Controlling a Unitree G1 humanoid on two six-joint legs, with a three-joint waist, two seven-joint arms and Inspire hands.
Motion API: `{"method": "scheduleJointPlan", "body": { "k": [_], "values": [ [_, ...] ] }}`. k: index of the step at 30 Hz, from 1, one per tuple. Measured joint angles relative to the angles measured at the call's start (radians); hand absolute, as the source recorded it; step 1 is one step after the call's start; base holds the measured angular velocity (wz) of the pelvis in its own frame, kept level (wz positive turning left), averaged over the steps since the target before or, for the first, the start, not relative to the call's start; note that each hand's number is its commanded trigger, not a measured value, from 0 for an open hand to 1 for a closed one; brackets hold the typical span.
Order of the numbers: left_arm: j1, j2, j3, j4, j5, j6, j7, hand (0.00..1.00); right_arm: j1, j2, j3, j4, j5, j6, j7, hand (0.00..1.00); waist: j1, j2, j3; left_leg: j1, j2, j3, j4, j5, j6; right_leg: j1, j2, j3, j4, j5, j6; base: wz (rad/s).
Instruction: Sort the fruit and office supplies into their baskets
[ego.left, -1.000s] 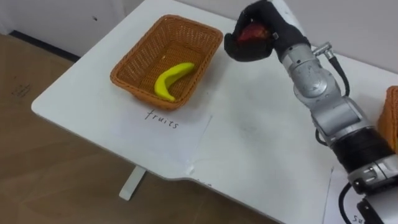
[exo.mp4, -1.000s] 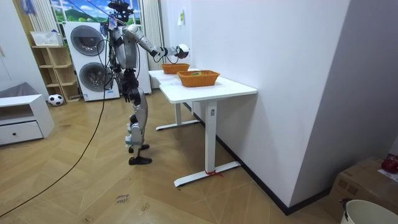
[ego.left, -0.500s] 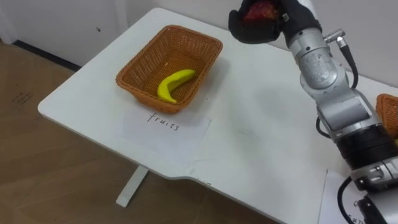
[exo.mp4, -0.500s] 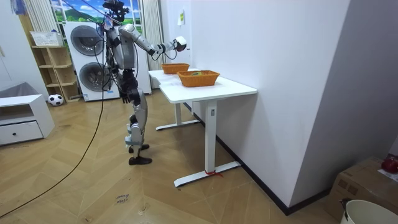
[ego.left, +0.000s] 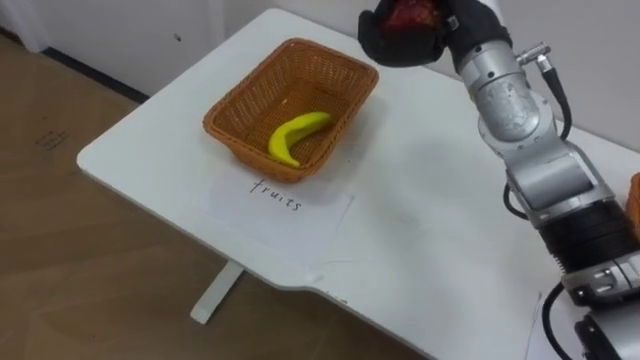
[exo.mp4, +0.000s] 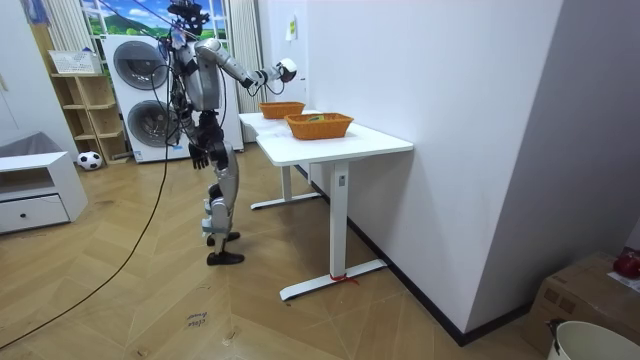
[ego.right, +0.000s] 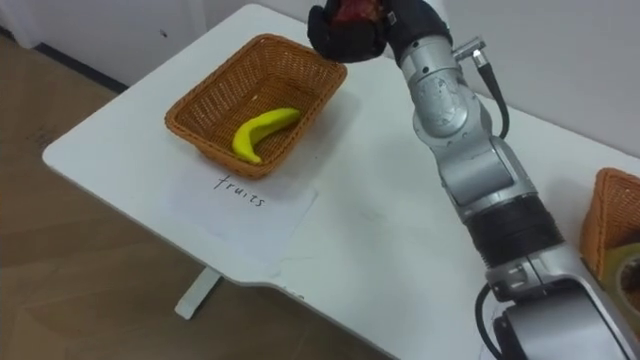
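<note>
1. The red fruit (ego.left: 412, 14), rounded and dark red, was in the right robot hand (ego.left: 405, 38). Its black fingers were curled closely round the fruit, which showed between them from above.
2. The right robot hand was raised clear of the counter (ego.left: 420, 220). In the eye views it appeared just beyond the far right corner of the woven basket (ego.left: 250, 82). The metal forearm behind it was jointed, with rounded grey segments.
3. The woven basket was rectangular, of tan wicker with sloping sides and a thick plaited rim. It stood on the counter's left part.
4. One banana (ego.left: 295, 135), yellow, smooth and curved, lay on the floor of that basket, towards its near side.
5. A white sheet of paper (ego.left: 320, 215) with handwriting lay flat on the counter, touching the basket's near edge.
6. A second wicker basket (ego.right: 605, 215) of like weave stood at the counter's right; its contents could not be made out.
7. The counter was a smooth white slab with rounded corners on white legs.
8. In the room view, the robot stood upright at the counter's long left side, before two washing machines (exo.mp4: 140, 95), on a herringbone wood floor (exo.mp4: 150, 300).
9. The left robot hand (exo.mp4: 196, 154) hung beside the hip; it was fully open.
</note>
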Motion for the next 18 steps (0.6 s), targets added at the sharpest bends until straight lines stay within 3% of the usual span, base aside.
{"method": "scheduleJointPlan", "body": {
  "k": [4, 10, 13, 18],
  "values": [
    [-0.002, -0.002, 0.0, 0.004, 0.0, 0.004, 0.0, 0.0, -0.002, 0.0, 0.01, 0.0, -0.005, 0.004, 0.013, 1.0, 0.02, -0.014, -0.0019, -0.002, -0.009, -0.015, 0.001, 0.0, 0.0, 0.001, -0.001, -0.001, 0.0, -0.001, 0.002, 0.15],
    [0.009, -0.002, 0.001, 0.006, 0.001, 0.004, -0.001, 0.0, -0.003, 0.001, 0.036, 0.0, -0.002, 0.004, 0.018, 1.0, 0.036, -0.02, 0.0003, -0.004, -0.017, -0.039, 0.003, 0.0, 0.001, 0.007, -0.014, -0.003, 0.001, -0.008, 0.013, 0.11],
    [0.011, -0.001, 0.008, 0.003, 0.033, 0.004, -0.008, 0.0, -0.004, 0.001, 0.044, 0.001, -0.006, 0.005, 0.024, 1.0, 0.046, -0.022, 0.0011, -0.005, -0.028, -0.059, 0.001, 0.0, 0.002, 0.01, -0.016, -0.023, 0.0, -0.009, 0.014, 0.1],
    [0.014, 0.006, 0.009, 0.003, 0.041, 0.004, -0.02, 0.0, -0.01, 0.004, 0.066, 0.006, -0.004, 0.004, 0.018, 1.0, 0.075, -0.026, 0.0031, -0.002, -0.027, -0.068, 0.001, 0.0, 0.003, 0.016, -0.019, -0.029, 0.0, -0.014, 0.023, 0.08]
  ]
}}
